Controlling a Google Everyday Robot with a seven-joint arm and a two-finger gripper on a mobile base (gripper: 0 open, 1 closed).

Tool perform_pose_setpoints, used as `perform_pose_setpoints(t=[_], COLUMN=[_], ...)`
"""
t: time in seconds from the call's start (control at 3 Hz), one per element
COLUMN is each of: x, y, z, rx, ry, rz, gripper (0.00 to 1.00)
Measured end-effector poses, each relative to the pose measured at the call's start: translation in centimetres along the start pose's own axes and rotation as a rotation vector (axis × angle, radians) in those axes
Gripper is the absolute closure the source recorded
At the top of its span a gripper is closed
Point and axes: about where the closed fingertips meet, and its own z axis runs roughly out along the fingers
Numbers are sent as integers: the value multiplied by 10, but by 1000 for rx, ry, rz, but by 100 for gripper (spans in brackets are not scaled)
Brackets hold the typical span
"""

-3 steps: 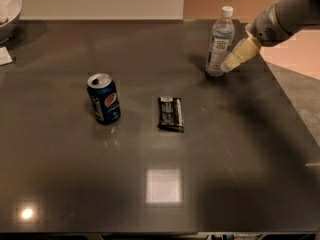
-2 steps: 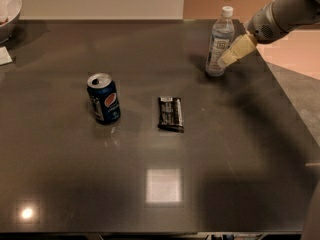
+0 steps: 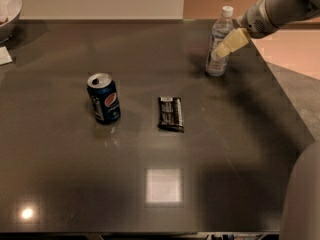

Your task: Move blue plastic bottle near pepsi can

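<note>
Up at the far right corner of the table (image 3: 240, 149), reaching in from the right: gripper (image 3: 222, 48), pale and angled downward, lying across the middle of the blue plastic bottle (image 3: 216, 67). Overlaps the label zone, touching or all but touching. Cannot tell how far open, nor whether clamped on the bottle or only set alongside it. Bottle position: upright, white cap on, base on the tabletop, close to the right edge.

Probably light, judging by the thin clear plastic; hard to say how full. Likely to flex and dent under a hard squeeze, and to feel slick where smooth. Tall and narrow, so prone to tip if pushed high or dragged. Best taken around the mid-body, about where the gripper sits now, firmly but without crushing.

Further out, well to the left and nearer the front: pepsi can (image 3: 104, 100), upright, silver top showing. Between the two, just right of the can: black snack bar (image 3: 171, 114), lying flat, worth clearing on the way across. Beyond, at the far left corner: white bowl (image 3: 7, 11), partly cut off, with a scrap of paper (image 3: 4, 55) below it.
</note>
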Motion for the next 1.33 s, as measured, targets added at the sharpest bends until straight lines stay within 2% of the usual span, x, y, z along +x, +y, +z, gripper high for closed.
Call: perform_pose_setpoints(t=[0.33,0.67,1.0,1.33], x=[-1,-1,-5,-20], y=[-4,-4,5,28], z=[2,-2,-7,-13], rx=[-8,-14,-33,-79], ry=[-6,-8,-9,-22], rz=[10,15,3,-33], gripper=[18,42,65,88])
